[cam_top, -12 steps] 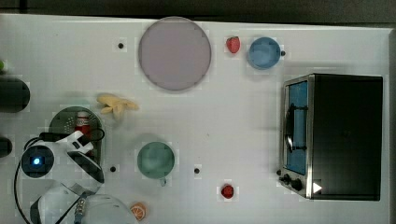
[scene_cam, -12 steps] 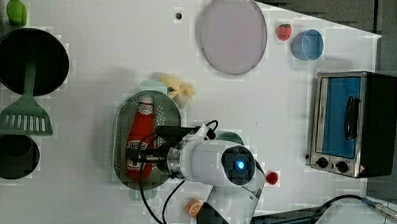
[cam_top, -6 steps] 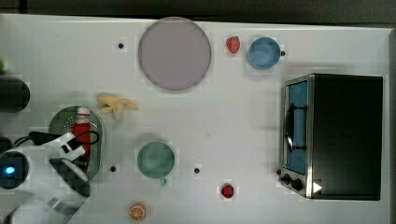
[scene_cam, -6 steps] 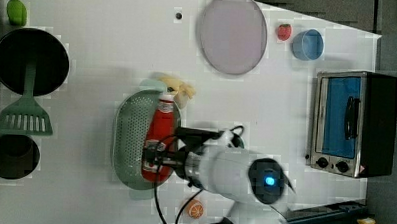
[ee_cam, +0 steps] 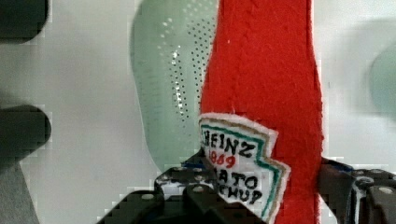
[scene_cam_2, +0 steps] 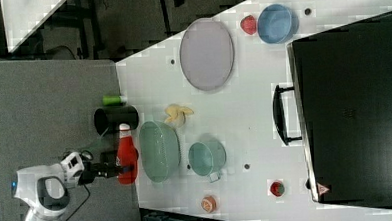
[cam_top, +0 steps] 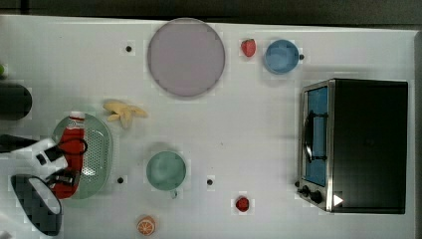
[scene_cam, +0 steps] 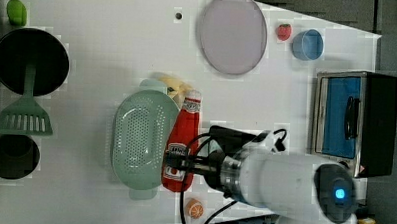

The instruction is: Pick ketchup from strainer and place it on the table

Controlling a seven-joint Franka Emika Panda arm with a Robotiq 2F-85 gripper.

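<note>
Ketchup [scene_cam: 181, 141] is clamped in the gripper [scene_cam: 177, 164], lifted clear of the strainer [scene_cam: 141, 140]. Transfer step; next: lower onto bare table [scene_cam: 113, 49], then release.

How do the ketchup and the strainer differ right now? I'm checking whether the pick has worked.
The ketchup is red, narrow and soft-looking; the strainer is pale green, broad and full of holes. The ketchup is clamped near its base in the gripper and, in the right view, hangs lifted outside the strainer, which sits empty on the table. Both are elongated and about equal in length.
</note>
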